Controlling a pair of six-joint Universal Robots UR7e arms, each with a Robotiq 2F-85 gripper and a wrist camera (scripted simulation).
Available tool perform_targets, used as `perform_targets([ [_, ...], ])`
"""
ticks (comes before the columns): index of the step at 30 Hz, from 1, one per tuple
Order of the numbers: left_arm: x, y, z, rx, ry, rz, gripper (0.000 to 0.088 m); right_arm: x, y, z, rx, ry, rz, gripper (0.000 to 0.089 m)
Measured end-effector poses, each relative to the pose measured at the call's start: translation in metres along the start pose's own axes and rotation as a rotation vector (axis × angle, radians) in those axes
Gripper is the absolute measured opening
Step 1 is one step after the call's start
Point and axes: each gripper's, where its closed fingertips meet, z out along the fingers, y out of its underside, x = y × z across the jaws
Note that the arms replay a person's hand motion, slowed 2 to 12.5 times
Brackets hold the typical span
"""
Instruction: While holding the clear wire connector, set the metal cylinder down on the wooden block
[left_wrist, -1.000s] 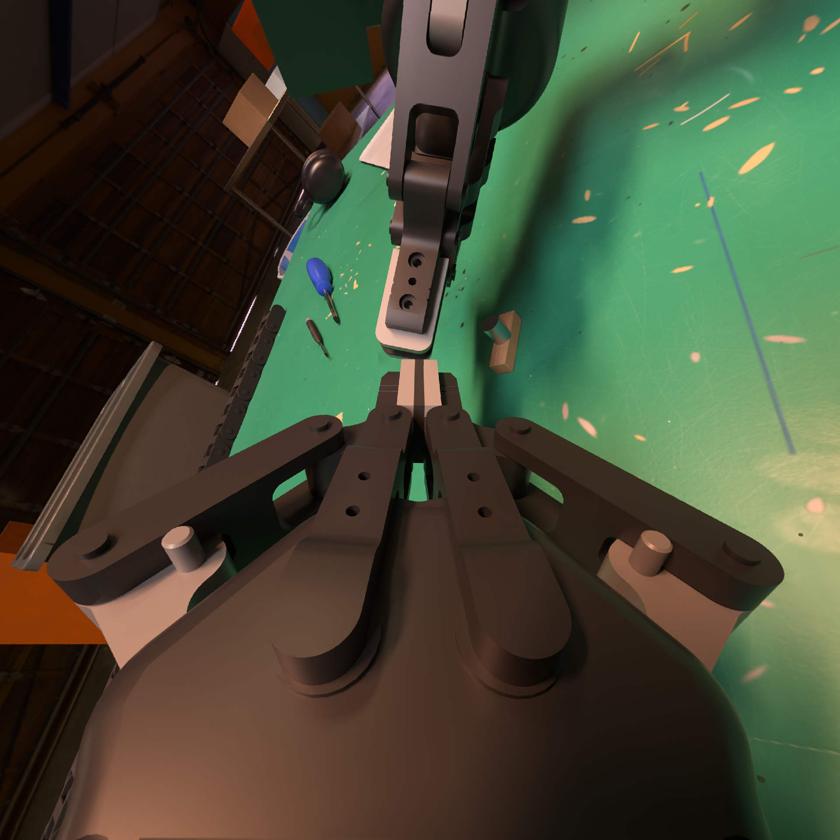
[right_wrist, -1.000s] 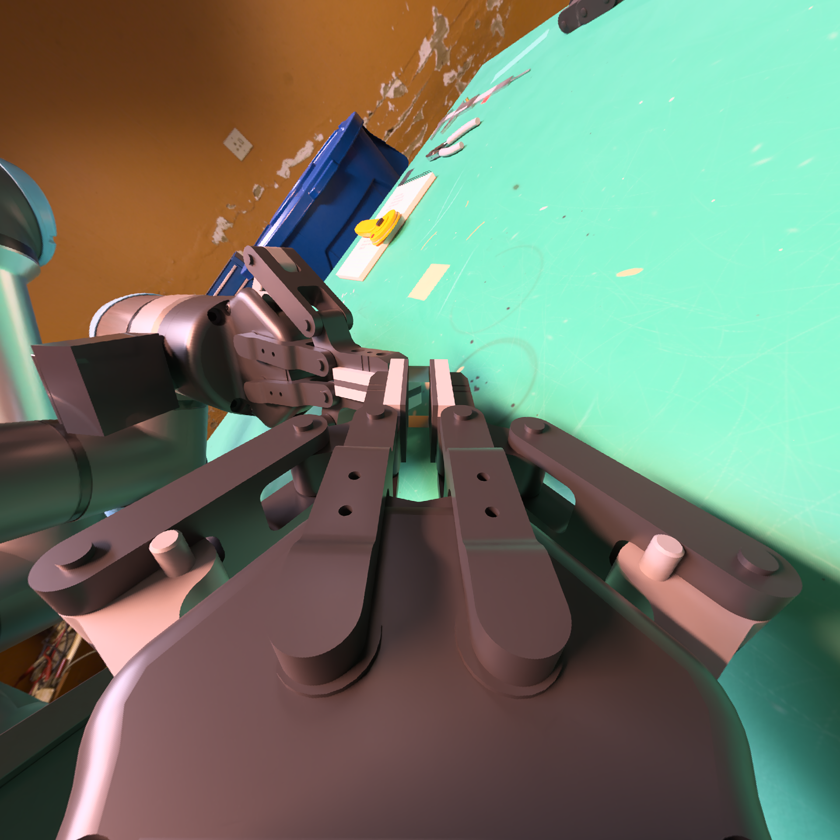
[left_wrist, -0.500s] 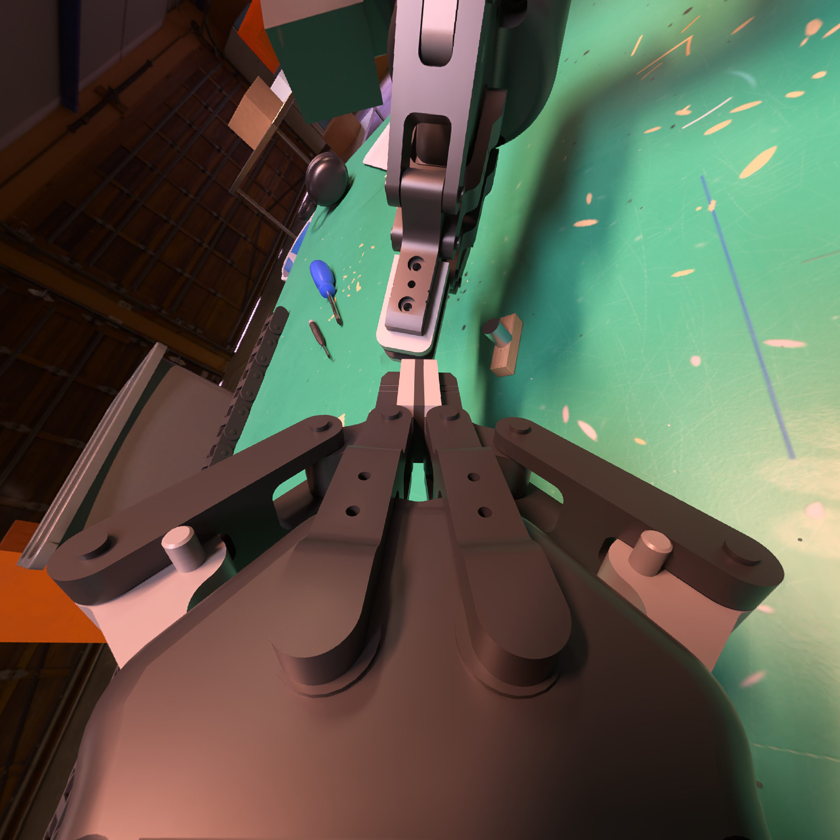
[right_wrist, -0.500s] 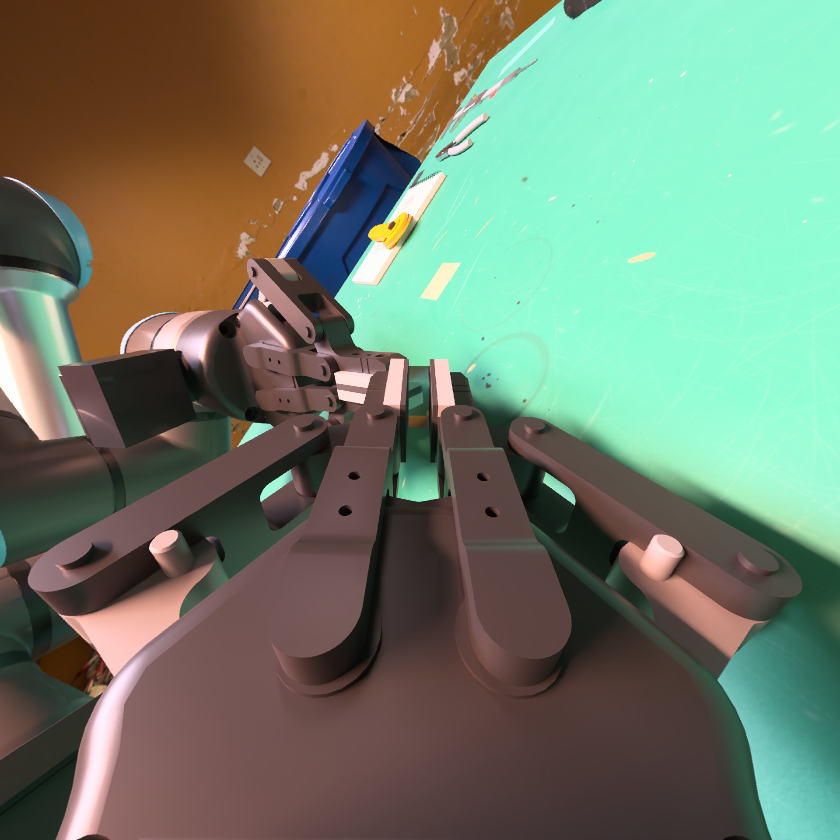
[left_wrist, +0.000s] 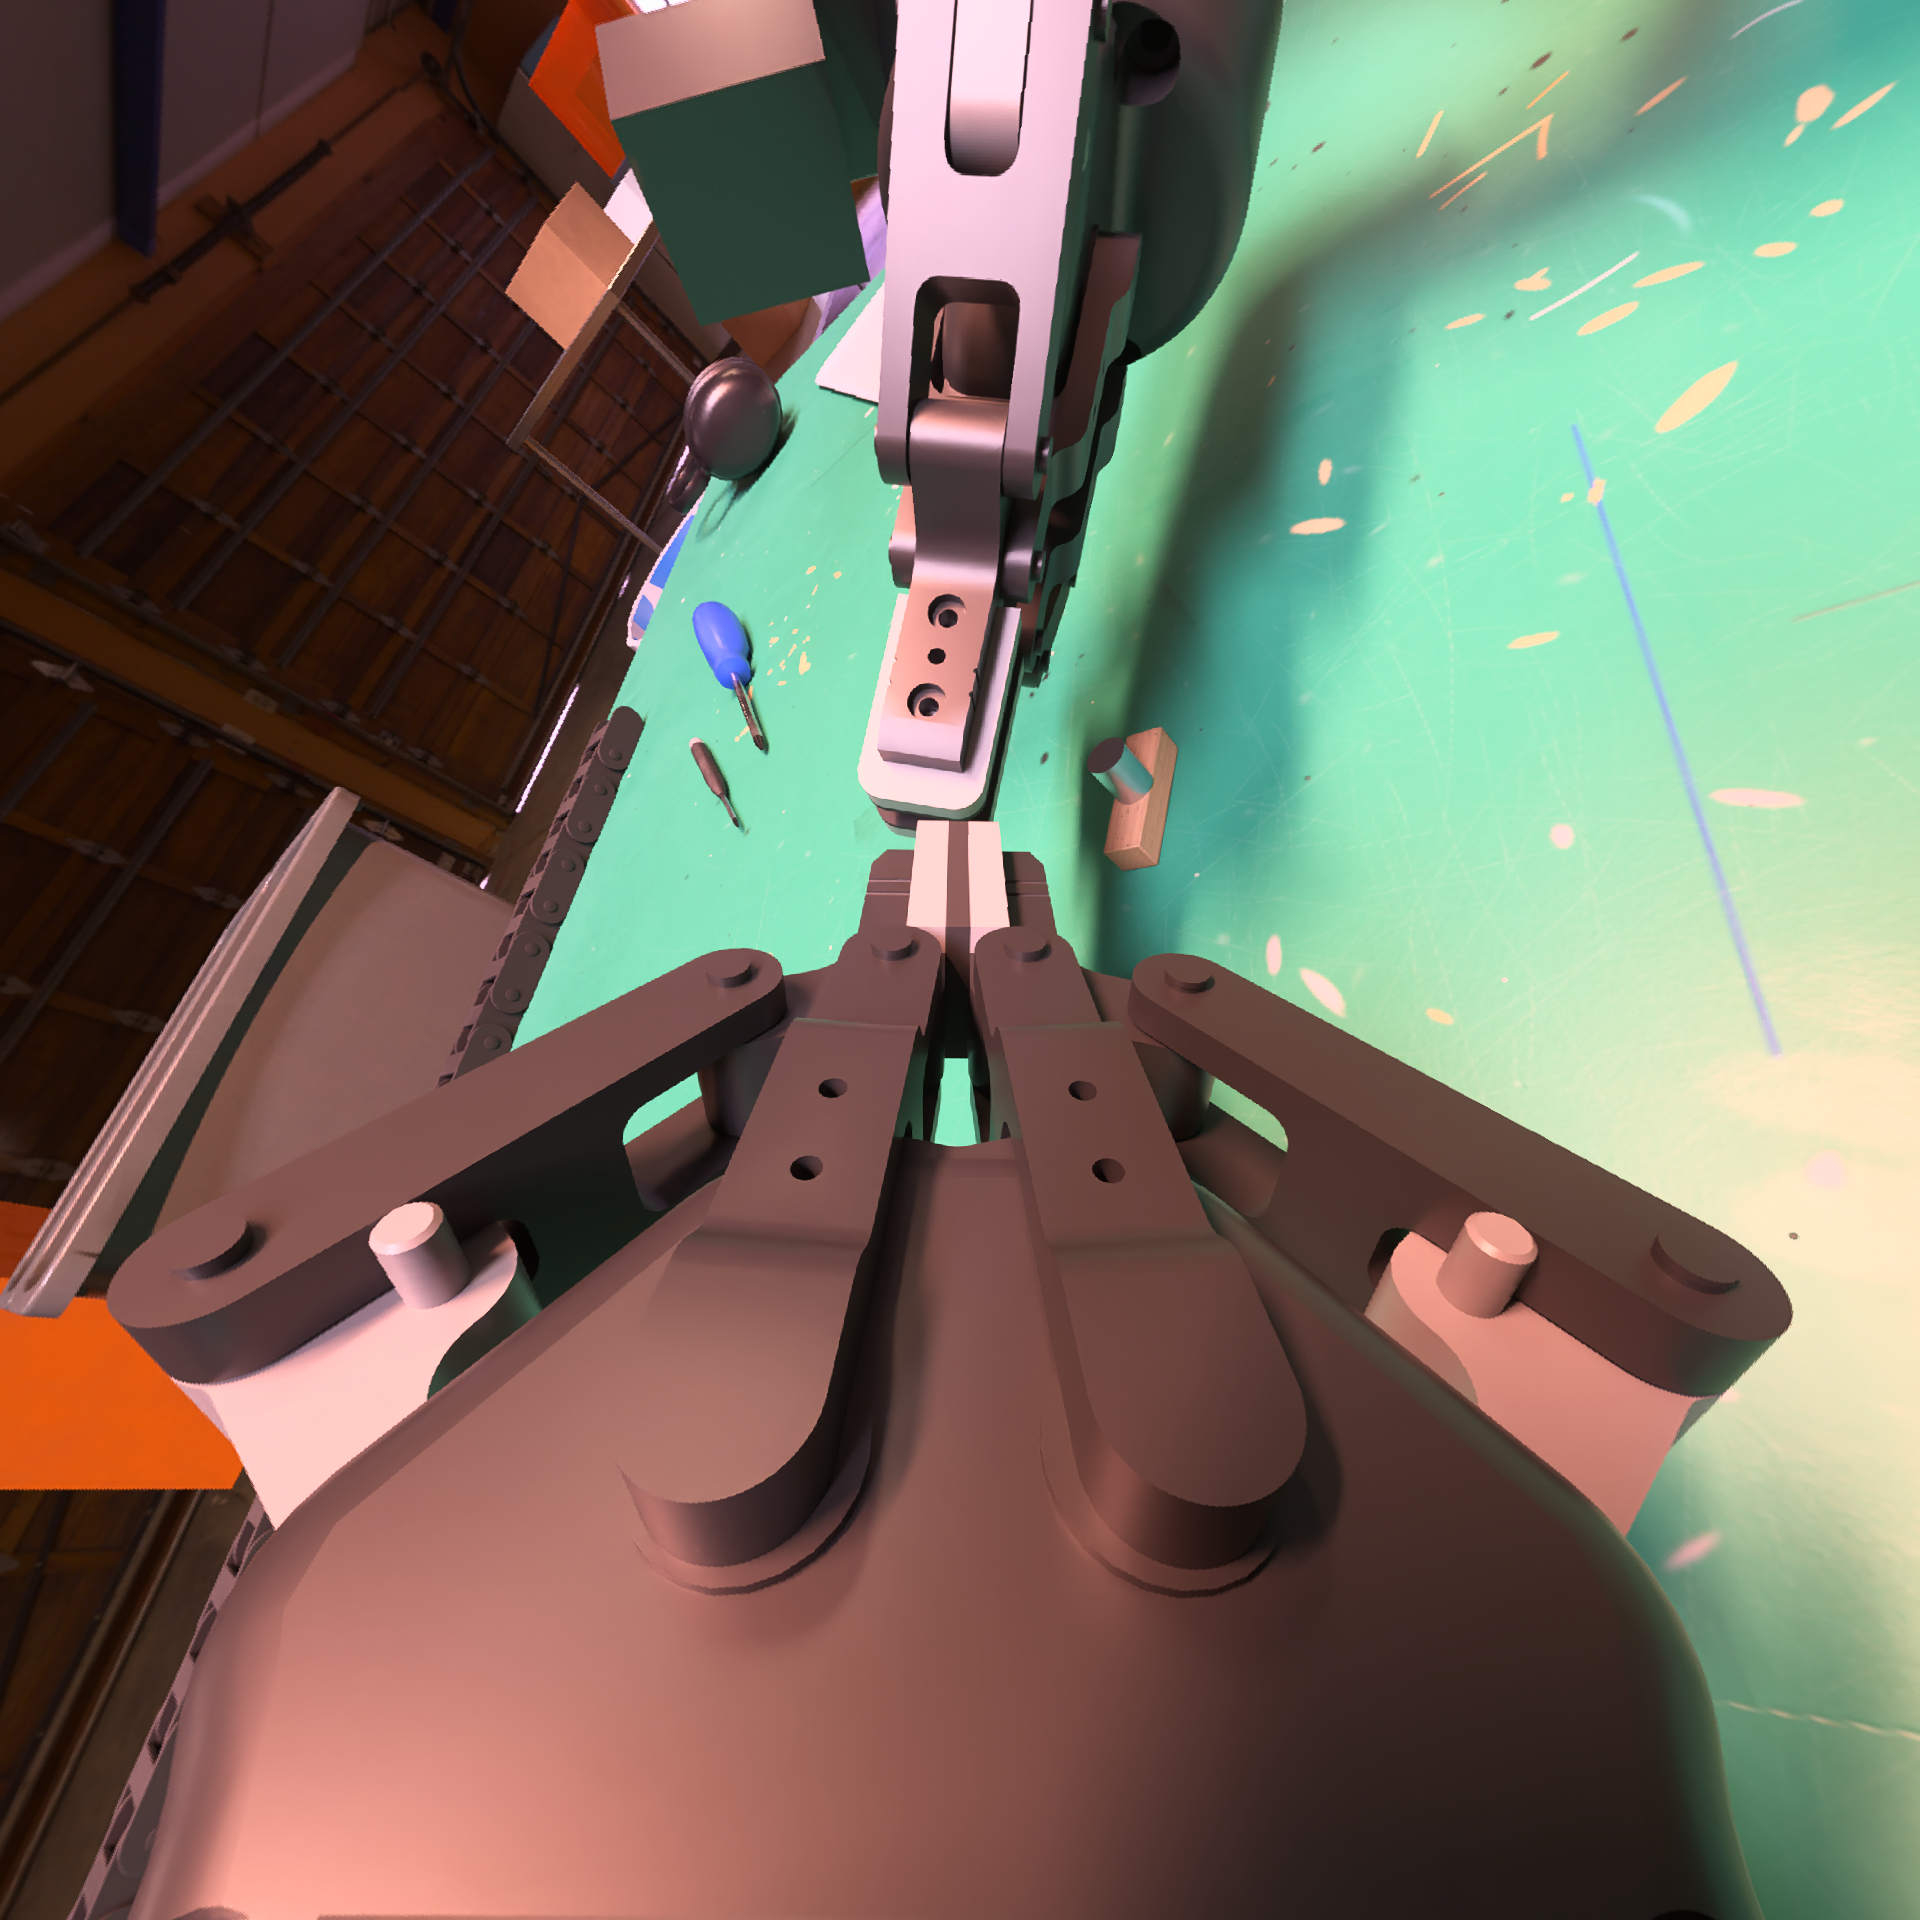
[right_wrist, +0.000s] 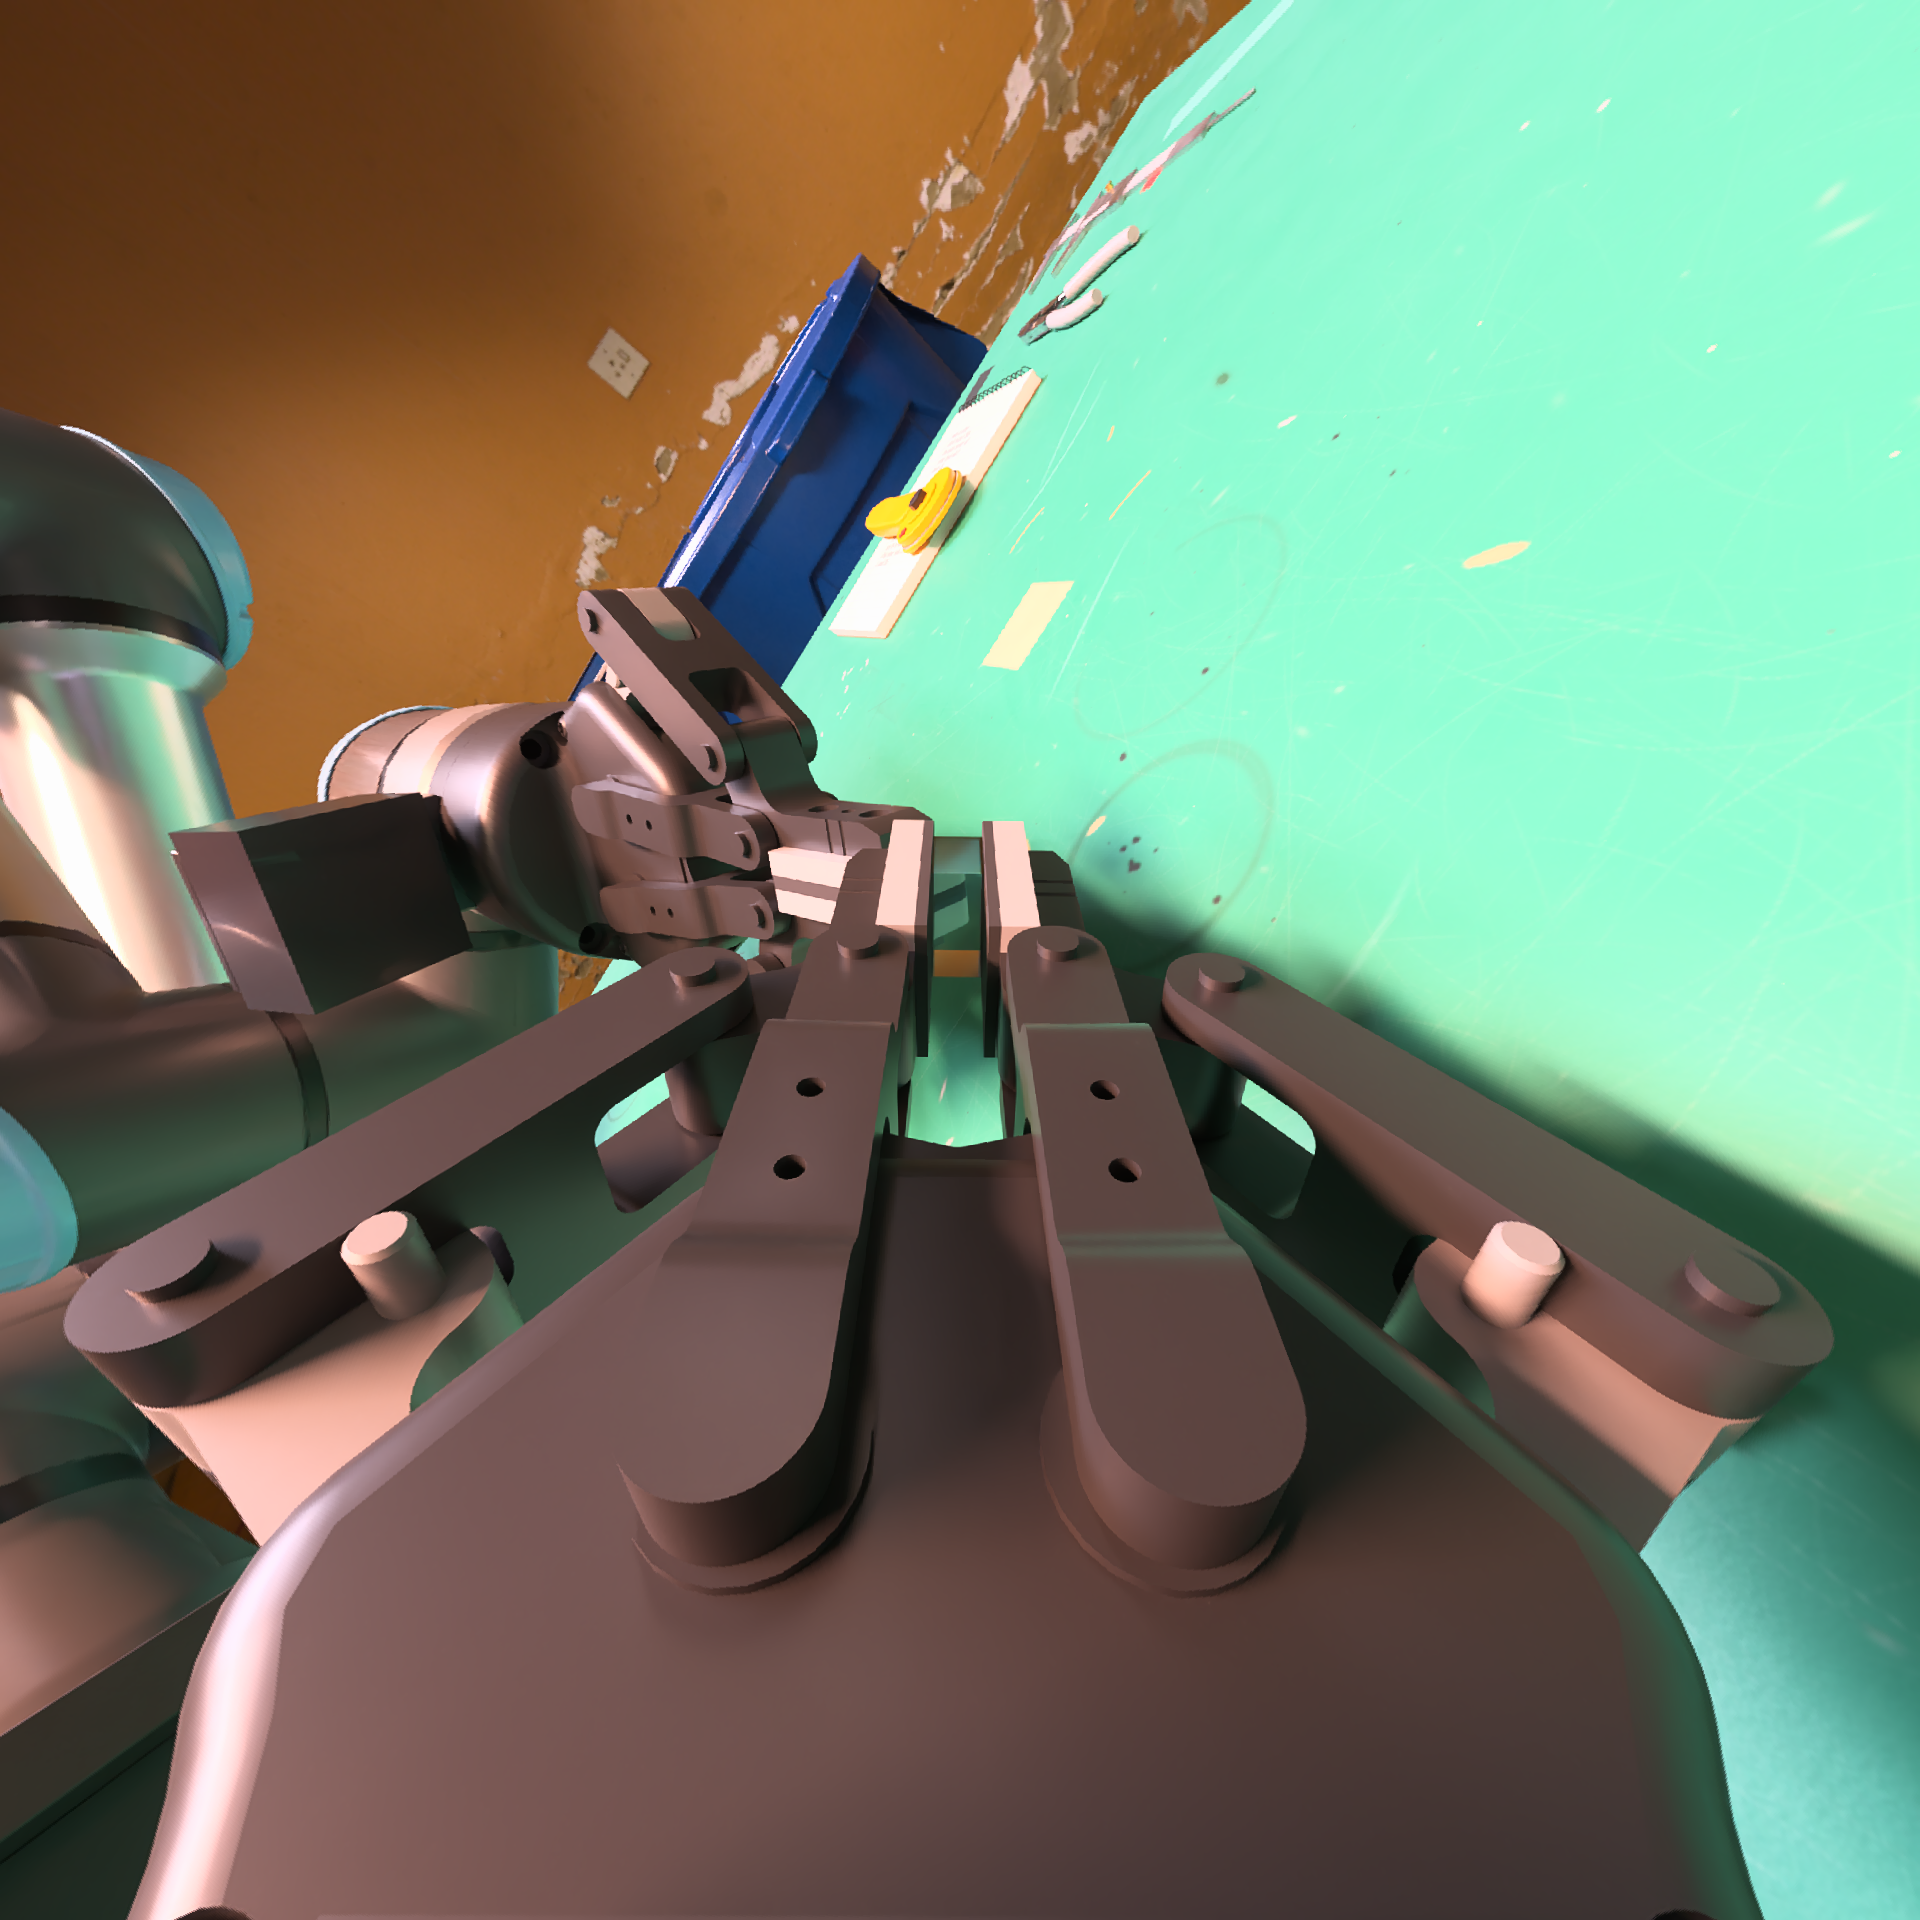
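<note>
**Cylinder on block; connector hold hard to confirm**

Left gripper (left_wrist: 956, 883): jaws pressed together, pads meeting with no gap visible. Nothing shows between them.

Right gripper (right_wrist: 956, 883): jaws a narrow gap apart, with something pale and translucent lodged between the pads. Judged to be the connector (right_wrist: 956, 878), clamped; its clear body makes outline and seating hard to read.

The two grippers sit tip to tip above the worktop (left_wrist: 1455, 727), nearly touching.

Just beyond, right of the right gripper's finger in the left wrist view: the block (left_wrist: 1143, 805) lies flat on the worktop, with the cylinder (left_wrist: 1117, 767) resting on its far end. It seems to stand upright, though that is hard to tell. No gripper touches it.

Progress, as judged: placement looks done and the cylinder is released; the connector seems held. Left to check: the cylinder stays put.

Farther off: a blue screwdriver (left_wrist: 727, 655), a small dark tool (left_wrist: 715, 779), a dark round knob (left_wrist: 732, 416). In the right wrist view: a notepad (right_wrist: 935, 509) with a yellow clip (right_wrist: 914, 509), and a blue bin (right_wrist: 831, 468) at the worktop's edge.

Hidden: the cylinder–block contact is too small to judge, and the worktop under both grippers is blocked.
</note>
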Motion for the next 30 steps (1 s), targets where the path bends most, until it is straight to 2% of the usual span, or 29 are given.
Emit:
perform_targets([
  [16,0.0028,-0.0005,0.0004,-0.002,0.009,0.009,0.0000,0.0007,0.0027,0.0004,-0.015,-0.006,0.008,0.0080],
  [30,0.0028,-0.0001,0.0016,-0.036,-0.010,0.010,0.0000,0.0026,0.0023,-0.0003,-0.022,0.047,-0.039,0.0080],
])
